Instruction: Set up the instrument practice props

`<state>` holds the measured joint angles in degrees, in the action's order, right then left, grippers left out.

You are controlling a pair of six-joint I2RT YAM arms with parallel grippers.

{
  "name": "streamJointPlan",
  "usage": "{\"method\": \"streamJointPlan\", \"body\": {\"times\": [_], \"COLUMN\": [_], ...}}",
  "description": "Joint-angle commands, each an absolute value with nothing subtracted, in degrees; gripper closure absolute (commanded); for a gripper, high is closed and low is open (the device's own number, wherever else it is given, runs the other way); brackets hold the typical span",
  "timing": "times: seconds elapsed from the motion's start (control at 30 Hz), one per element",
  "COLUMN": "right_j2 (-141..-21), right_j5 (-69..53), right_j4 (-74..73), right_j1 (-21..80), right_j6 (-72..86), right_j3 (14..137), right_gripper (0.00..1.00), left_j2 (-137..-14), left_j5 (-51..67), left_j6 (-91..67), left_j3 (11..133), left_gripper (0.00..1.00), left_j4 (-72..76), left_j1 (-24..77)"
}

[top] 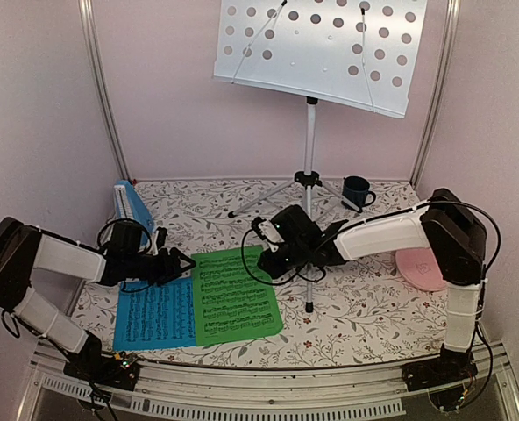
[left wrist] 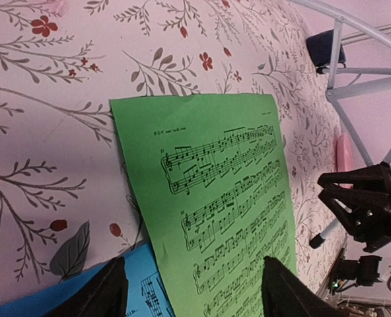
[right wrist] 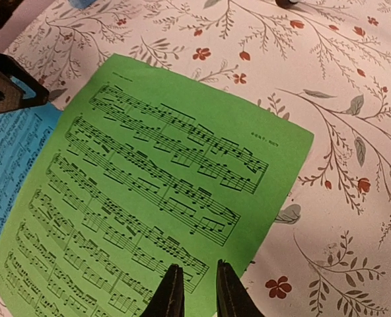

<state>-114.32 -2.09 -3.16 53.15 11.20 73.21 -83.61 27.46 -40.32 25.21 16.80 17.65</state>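
Your stand point(top: 310, 149) up, desk point(top: 321, 48) bare; green sheet point(top: 235, 300), blue sheet point(top: 152, 317) flat on table point(top: 365, 307). Left tool point(left wrist: 194, 285) released; right tool point(right wrist: 200, 282) nearly clenched, grasp: cannot tell.

A silver tripod music stand point(top: 309, 140) stands upright at the back of the floral-patterned table point(top: 365, 307). Its legs are spread, and one long leg reaches forward to a foot just right of the sheets. Its perforated grey-white desk point(top: 321, 48) sits high and tilted, with two thin wire arms lying across its face.

A green sheet of printed music point(top: 236, 296) lies flat, face up and slightly turned, in the near middle of the table. A blue sheet of printed music point(top: 154, 316) lies flat on its left, and the green edge seems to overlap it a little.

A blue pyramid metronome point(top: 130, 209) stands at the far left, behind the blue sheet, and is partly hidden.
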Motion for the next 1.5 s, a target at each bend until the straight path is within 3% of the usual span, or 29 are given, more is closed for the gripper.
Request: {"method": "streamJointPlan", "body": {"times": [0.0,0.07,0.5,1.1,1.23,1.47], "right_j2": [-118.41,-119.78,-123.92,-124.26,-124.18,-123.81], "right_j5": [2.55,2.98,0.17,-1.32,-1.32,-1.36], "right_j4": [-7.89,-8.6,-7.04,-5.58,-5.56,-5.45], "right_j1": [53.3,53.31,53.34,53.27,53.24,53.26], "right_j6": [9.92,9.43,7.95,8.35,8.3,8.65], "right_j3": [75.89,76.48,76.97,76.32,76.31,76.05], "right_gripper": [0.8,0.84,0.87,0.88,0.88,0.88], "left_j2": [-85.76,-86.43,-93.51,-97.33,-97.7,-96.83], "left_j5": [28.52,28.53,32.31,39.05,41.44,40.44], "left_j6": [-39.71,-39.64,-41.52,-56.12,-59.87,-65.83], "left_j3": [27.1,27.45,31.53,25.76,23.65,19.53], "left_gripper": [0.3,0.31,0.3,0.31,0.26,0.27], "left_j4": [16.72,16.43,18.3,52.46,57.4,54.65], "left_j1": [16.87,16.81,16.84,18.97,18.9,20.92]}}
